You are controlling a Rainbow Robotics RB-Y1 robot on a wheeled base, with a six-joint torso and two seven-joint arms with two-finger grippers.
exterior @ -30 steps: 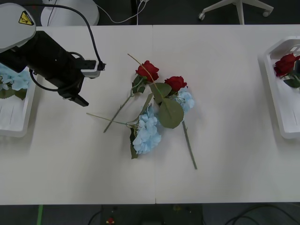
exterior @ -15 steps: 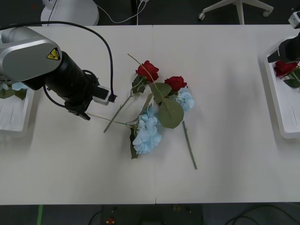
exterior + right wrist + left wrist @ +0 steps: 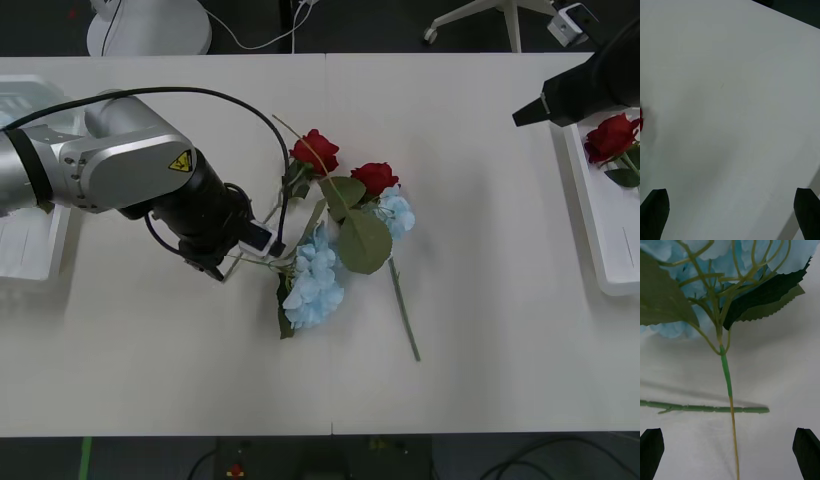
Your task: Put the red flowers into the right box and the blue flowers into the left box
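Two red flowers (image 3: 315, 150) (image 3: 375, 177) and two blue flowers (image 3: 313, 280) (image 3: 397, 212) lie tangled at the table's middle. My left gripper (image 3: 213, 268) hangs just left of the pile, open. In the left wrist view the left gripper (image 3: 730, 455) straddles the thin stem (image 3: 726, 377) of a blue flower (image 3: 696, 285), whose head lies beyond the fingers; a second stem (image 3: 707, 408) lies across it. The right gripper (image 3: 524, 110) is open above bare table near the right box (image 3: 590, 215), which holds a red flower (image 3: 610, 137). The left box (image 3: 45, 262) sits at the left edge, partly behind my left arm.
The right wrist view shows the right gripper (image 3: 730, 215) over plain white table, with a sliver of red (image 3: 640, 123) at the picture's edge. Chair legs (image 3: 505, 15) and a round white base (image 3: 150, 25) stand on the floor beyond the table's far edge.
My left arm has swung from the left box toward the pile and now sits over a blue flower's stem. The right arm has come into view beside the right box.
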